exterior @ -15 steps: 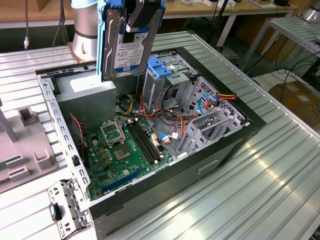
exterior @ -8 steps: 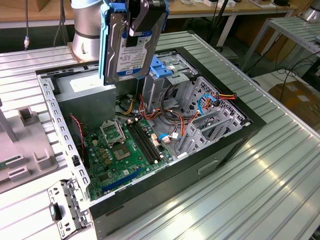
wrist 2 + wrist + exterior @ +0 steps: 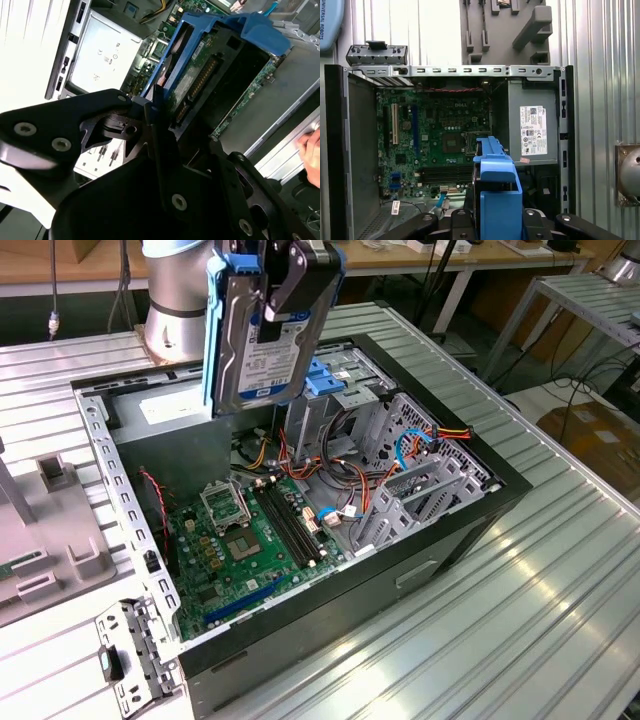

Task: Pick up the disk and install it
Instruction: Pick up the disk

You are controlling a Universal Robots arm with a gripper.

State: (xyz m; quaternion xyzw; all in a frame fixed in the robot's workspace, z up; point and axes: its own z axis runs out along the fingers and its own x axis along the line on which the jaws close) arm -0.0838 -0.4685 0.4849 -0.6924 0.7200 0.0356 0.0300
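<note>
The disk (image 3: 250, 345), a dark metal drive with a white and blue label and blue side rails, hangs on edge above the open computer case (image 3: 420, 570). My gripper (image 3: 283, 295) is shut on its upper end, just over the power supply (image 3: 165, 430) and the back of the drive cage (image 3: 350, 390). In the second wrist view the black fingers (image 3: 156, 125) clamp the disk (image 3: 200, 75), its circuit board and connector showing. The first wrist view looks down past the disk's blue rail (image 3: 497, 190) onto the motherboard (image 3: 435, 135).
A light-blue latch (image 3: 325, 380) sits atop the metal cage. Loose coloured cables (image 3: 400, 445) cross the case beside more metal bays (image 3: 430, 485). A grey fixture (image 3: 55, 530) stands at the exterior view's left. The ribbed metal table (image 3: 540, 610) surrounds the case.
</note>
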